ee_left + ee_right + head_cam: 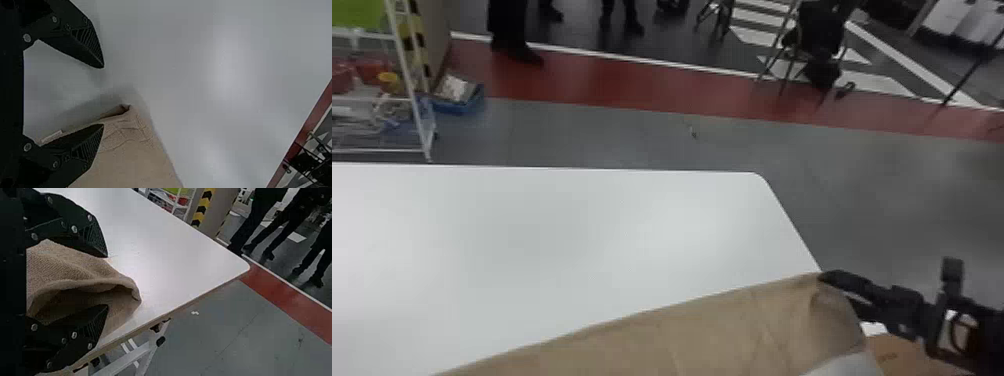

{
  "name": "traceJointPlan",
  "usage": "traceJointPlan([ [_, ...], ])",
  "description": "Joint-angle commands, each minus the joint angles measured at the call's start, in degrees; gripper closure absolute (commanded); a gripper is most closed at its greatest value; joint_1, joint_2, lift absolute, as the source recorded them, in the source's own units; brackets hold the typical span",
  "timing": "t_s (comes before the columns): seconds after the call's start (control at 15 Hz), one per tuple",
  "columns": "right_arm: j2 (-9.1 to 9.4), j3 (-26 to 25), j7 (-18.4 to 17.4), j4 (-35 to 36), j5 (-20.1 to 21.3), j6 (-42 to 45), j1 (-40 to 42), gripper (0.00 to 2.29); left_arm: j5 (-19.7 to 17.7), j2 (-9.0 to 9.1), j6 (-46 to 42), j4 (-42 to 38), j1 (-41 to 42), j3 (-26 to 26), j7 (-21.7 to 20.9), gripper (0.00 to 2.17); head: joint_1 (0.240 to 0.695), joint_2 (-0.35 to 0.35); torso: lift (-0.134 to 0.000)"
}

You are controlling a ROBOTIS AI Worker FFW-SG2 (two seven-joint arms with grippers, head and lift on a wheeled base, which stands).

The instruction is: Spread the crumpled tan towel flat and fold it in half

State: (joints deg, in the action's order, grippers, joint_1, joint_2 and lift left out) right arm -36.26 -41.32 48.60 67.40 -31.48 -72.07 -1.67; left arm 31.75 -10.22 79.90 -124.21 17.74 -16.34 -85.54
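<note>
the towel (pixel 712 330) lies on the near part of the white table (pixel 557 240), running from the bottom edge of the head view up to the table's right side, where one corner is raised in a loose, hollow fold; its far edge slants across the table, with soft creases behind it.

the right gripper (pixel 838 289) is at that raised corner, coming in from the right in the head view; its jaws stand wide apart, with the folded cloth lying between them; the right wrist view shows the fold opening into a dark pocket, its tip poking out past the fingertips; the cloth is not pinched, and i cannot tell how much of it touches the fingers.

the left gripper (pixel 102 96) is over the table by another corner of the towel; its jaws are wide apart too, with nothing gripped; one finger overlaps the cloth in the left wrist view, the other is over bare table; that corner has a small turned-up fold and a few wrinkles, and a small white tag (pixel 51 136) sits at the towel's edge, close to the same finger.

beyond the table, a white shelf (pixel 382 150) and a blue box (pixel 457 107) stand on the grey floor (pixel 582 135), near a red band (pixel 612 82).
</note>
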Motion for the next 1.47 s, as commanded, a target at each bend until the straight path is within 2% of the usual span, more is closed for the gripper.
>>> traceJointPlan([
  [0.0,-0.12,-0.78,-0.26,1.50,1.15,0.03,0.88,0.11,-0.28,-0.33,0.05,0.02,-0.42,-1.33,0.19,0.07,0.695,-0.350,-0.123],
  [0.13,0.05,-0.78,-0.35,3.17,2.21,0.74,2.37,0.11,-0.55,-0.33,-0.13,0.02,-0.60,-1.33,0.90,0.07,0.695,-0.350,-0.123],
  [0.27,1.90,-0.69,-0.44,7.92,5.90,2.49,4.04,0.11,-0.90,-0.24,-0.13,0.02,-0.77,-1.15,1.25,0.07,0.695,-0.350,-0.123],
  [0.33,2.25,-0.95,-0.44,9.50,6.52,2.49,4.66,0.11,-0.99,-0.15,-0.13,0.02,-0.77,-1.33,1.34,0.07,0.695,-0.350,-0.123],
  [0.6,2.43,-3.68,-0.35,12.40,4.93,1.44,6.42,0.11,-2.04,0.11,-0.31,0.02,-0.86,-2.82,2.04,0.07,0.695,-0.350,-0.123],
  [0.8,3.92,-6.23,0.18,16.97,4.76,1.26,9.23,0.11,-4.15,0.55,-0.31,-1.21,-0.86,-4.76,2.39,0.07,0.695,-0.350,-0.123],
  [0.93,5.33,-8.25,0.71,21.10,4.58,1.62,11.07,0.11,-5.91,1.08,-0.31,-1.74,-0.77,-6.25,2.74,0.06,0.695,-0.350,-0.123],
  [1.0,6.64,-9.30,0.88,23.48,4.58,3.55,12.13,0.11,-7.05,1.43,-0.48,-2.01,-0.77,-6.95,3.01,0.06,0.695,-0.350,-0.123],
  [1.13,8.58,-9.04,0.88,26.99,6.60,8.82,14.24,0.11,-8.55,2.66,-0.83,-2.01,-0.77,-7.57,3.53,0.06,0.695,-0.350,-0.123],
  [1.4,9.63,-9.22,0.97,29.10,6.43,8.82,15.03,0.11,-10.66,4.51,-0.31,-5.26,1.86,-7.48,3.27,0.06,0.695,-0.350,-0.123],
])
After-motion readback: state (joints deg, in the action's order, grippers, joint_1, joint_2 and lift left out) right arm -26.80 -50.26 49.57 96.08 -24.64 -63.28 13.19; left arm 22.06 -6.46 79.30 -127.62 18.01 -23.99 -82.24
